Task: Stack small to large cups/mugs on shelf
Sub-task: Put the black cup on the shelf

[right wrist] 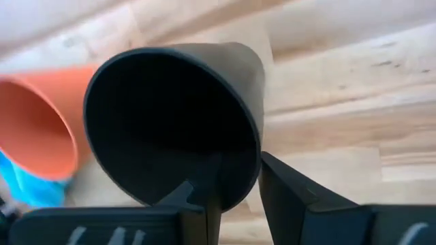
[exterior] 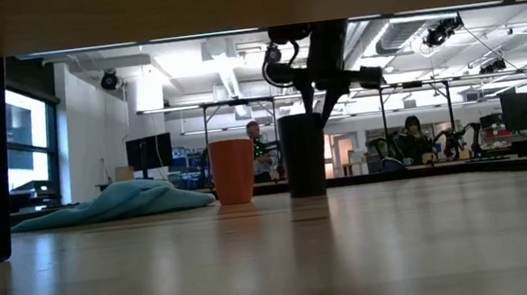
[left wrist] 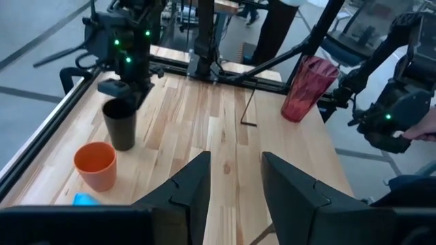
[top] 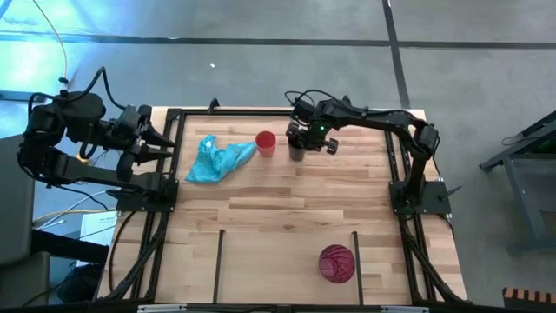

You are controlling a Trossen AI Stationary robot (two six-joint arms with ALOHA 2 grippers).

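This was a robotics lab or open workshop hall. Beyond the wooden table (exterior: 277, 257), the low view showed exposed ceiling ducts (exterior: 223, 67), strip lighting, rows of benches with computer monitors (exterior: 148, 152), more robot arms (exterior: 448, 135) on the far right, and seated people (exterior: 410, 129).

The right gripper (right wrist: 235, 184) has one finger each side of a rim. The left gripper (left wrist: 235, 178) waits, fingers apart.
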